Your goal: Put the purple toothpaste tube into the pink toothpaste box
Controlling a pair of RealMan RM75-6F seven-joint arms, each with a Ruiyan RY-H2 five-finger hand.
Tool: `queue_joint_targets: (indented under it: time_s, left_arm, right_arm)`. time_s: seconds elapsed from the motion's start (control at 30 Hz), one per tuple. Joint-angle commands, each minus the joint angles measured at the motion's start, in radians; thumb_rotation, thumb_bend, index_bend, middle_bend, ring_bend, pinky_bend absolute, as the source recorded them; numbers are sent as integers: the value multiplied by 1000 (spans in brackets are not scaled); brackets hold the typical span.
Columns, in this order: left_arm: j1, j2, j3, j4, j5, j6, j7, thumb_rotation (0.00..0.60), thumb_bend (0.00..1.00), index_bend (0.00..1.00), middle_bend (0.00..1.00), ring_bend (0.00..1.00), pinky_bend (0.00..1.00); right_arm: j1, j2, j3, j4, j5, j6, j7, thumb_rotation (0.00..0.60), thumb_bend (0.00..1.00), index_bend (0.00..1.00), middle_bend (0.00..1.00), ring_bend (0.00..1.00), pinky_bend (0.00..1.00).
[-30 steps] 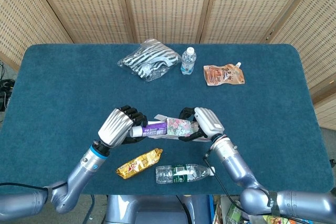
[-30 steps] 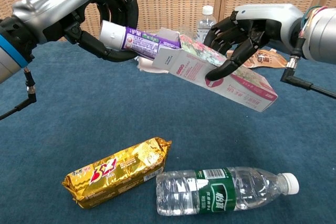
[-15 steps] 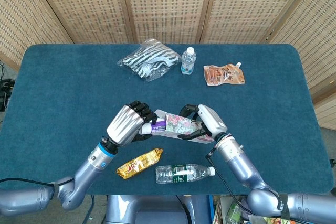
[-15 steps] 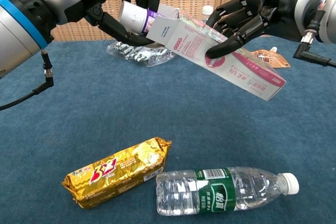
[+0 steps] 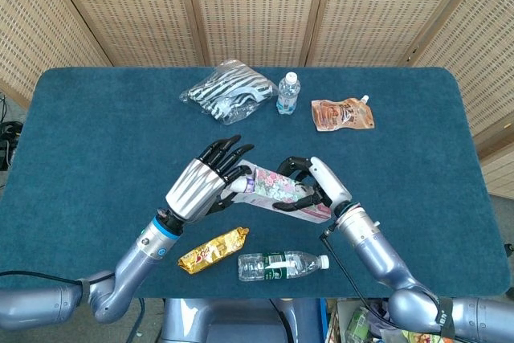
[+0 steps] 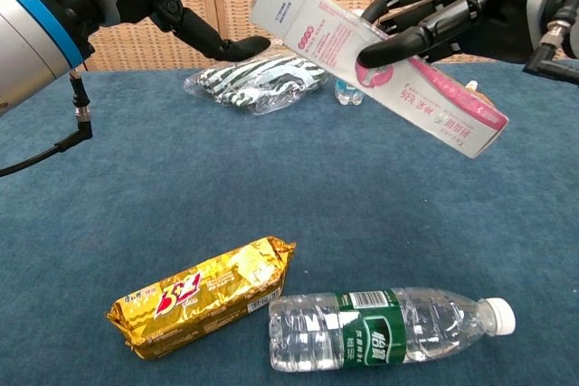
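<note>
Head view: the right hand [image 5: 312, 186] grips the pink toothpaste box [image 5: 281, 196] and holds it tilted above the blue table [image 5: 96, 142]. The purple toothpaste tube [image 5: 241, 187] is nearly all inside the box, only its white cap end showing at the open end. The left hand [image 5: 205, 185] is beside that end, fingers spread and holding nothing. Near the front edge lie a gold snack packet [image 5: 213, 250] and a clear water bottle [image 5: 283, 264].
</note>
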Motion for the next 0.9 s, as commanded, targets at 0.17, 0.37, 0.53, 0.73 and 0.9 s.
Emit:
queue_joint_targets:
  time_s: [0.17,0.37,0.53,0.73,0.9]
  left_arm:
    - [2,29,-3,-32,-17,-4,17,600,320,247,0,0,0]
    - [11,54,0,-62,-4,16,18,600,320,246,0,0,0]
    - [51,92,25,-75,43,79,-6,600,321,246,0,0,0]
    - [123,167,76,-78,49,129,-62,600,320,242,0,0,0]
    - [185,242,125,-70,36,147,-64,600,321,188,0,0,0]
  right_arm:
    - [-21,8,18,12,-18,-34,94,600,5,594,510,383,490]
    - [-48,17,26,21,-52,-41,163,600,4,594,513,384,490]
    - [-85,31,6,53,-121,-8,173,600,4,594,515,384,490]
    - [-123,16,-65,133,-179,72,94,600,4,595,514,384,490]
    - [-162,-18,-121,219,-205,129,62,600,5,595,514,384,490]
